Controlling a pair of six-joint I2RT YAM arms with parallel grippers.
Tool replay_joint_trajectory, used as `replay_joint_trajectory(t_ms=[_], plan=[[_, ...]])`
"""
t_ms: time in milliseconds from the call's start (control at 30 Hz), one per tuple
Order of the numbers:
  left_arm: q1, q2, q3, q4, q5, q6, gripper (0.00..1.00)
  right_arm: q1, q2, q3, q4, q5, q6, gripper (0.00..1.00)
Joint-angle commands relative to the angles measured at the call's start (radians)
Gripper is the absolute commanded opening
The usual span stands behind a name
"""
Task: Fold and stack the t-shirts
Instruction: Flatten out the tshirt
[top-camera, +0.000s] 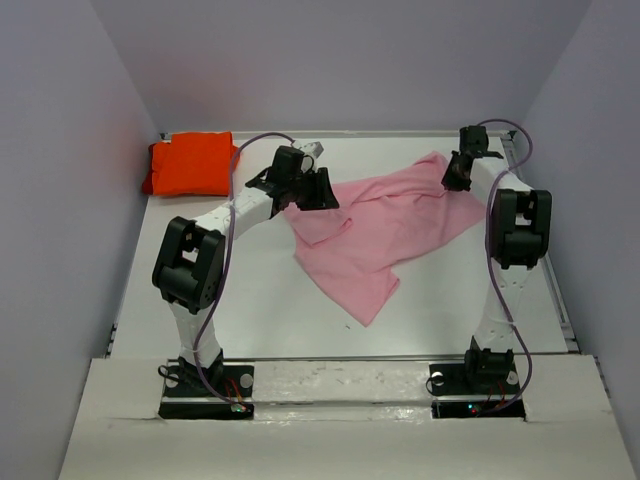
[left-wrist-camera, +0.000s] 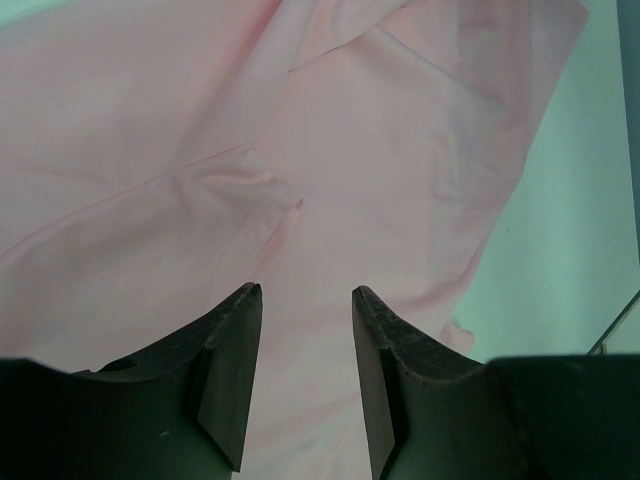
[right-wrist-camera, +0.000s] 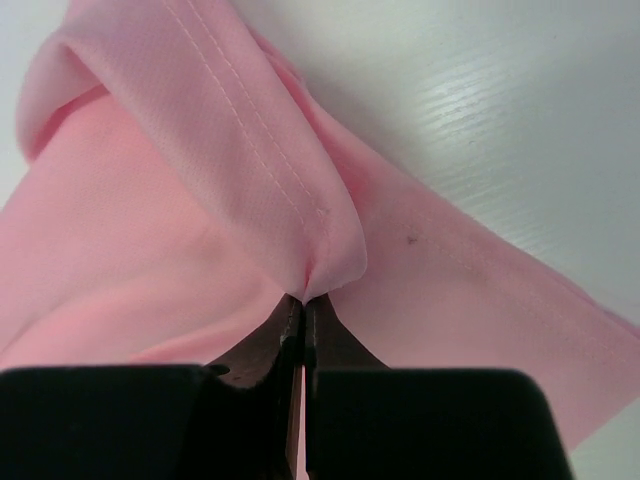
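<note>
The pink t-shirt (top-camera: 375, 235) lies rumpled and spread across the middle of the white table. My right gripper (top-camera: 458, 172) is at its far right corner, shut on a pinched fold of the hem (right-wrist-camera: 318, 262); the cloth bunches right at the fingertips. My left gripper (top-camera: 305, 190) hovers over the shirt's left part, its jaws open with only pink cloth (left-wrist-camera: 300, 200) lying below them, nothing between the fingers (left-wrist-camera: 235, 360). The orange t-shirt (top-camera: 190, 163) sits folded in the far left corner, away from both grippers.
The table (top-camera: 250, 320) is bounded by purple walls on the left, back and right. A raised rim (top-camera: 560, 300) runs along its right side. Cables loop off both arms.
</note>
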Motion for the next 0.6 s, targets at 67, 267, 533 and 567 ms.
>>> replay_joint_trajectory(t_ms=[67, 267, 533, 567], plan=[[-0.005, -0.04, 0.029, 0.01, 0.012, 0.005, 0.51, -0.009, -0.142, 0.016, 0.033, -0.079, 0.0, 0.0], [-0.101, -0.014, 0.032, -0.059, -0.124, 0.027, 0.51, -0.009, -0.167, 0.018, 0.031, -0.15, 0.01, 0.0], [-0.126, 0.035, 0.061, -0.076, -0.143, 0.054, 0.51, -0.009, -0.119, 0.01, 0.033, -0.196, 0.013, 0.14], [-0.127, 0.035, 0.064, -0.078, -0.141, 0.058, 0.51, -0.009, -0.115, 0.009, 0.033, -0.199, 0.012, 0.18]])
